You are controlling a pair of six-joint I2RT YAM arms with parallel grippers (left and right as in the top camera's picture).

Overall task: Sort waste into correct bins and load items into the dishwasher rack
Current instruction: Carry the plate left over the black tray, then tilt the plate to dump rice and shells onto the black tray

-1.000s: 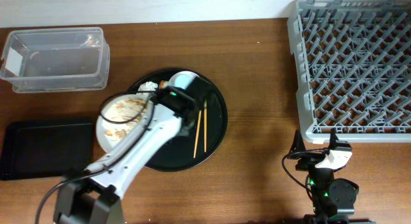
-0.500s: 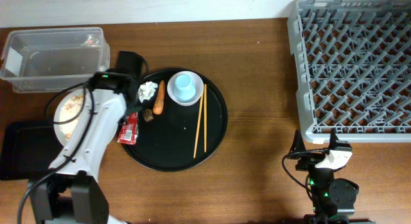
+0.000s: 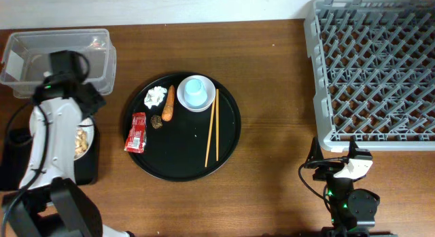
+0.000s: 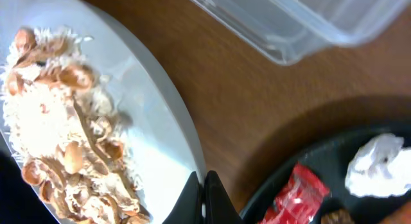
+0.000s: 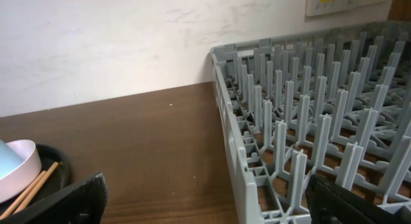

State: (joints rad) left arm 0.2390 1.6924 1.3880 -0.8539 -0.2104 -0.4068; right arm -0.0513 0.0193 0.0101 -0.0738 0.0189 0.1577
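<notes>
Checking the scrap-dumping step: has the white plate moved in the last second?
Yes. The plate, pinched by the left gripper, went left off the round black tray to over the flat black tray.

wooden table (image 3: 272, 74), rack (image 3: 374, 67), round tray (image 3: 183, 159), clear box (image 3: 98, 53)

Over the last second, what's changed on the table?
The left end effector, shut on the rim of the white plate, carried it leftward off the round black tray to over the flat black tray. The light-blue cup, chopsticks, carrot piece, red wrapper, tissue and right end effector stayed put.
</notes>
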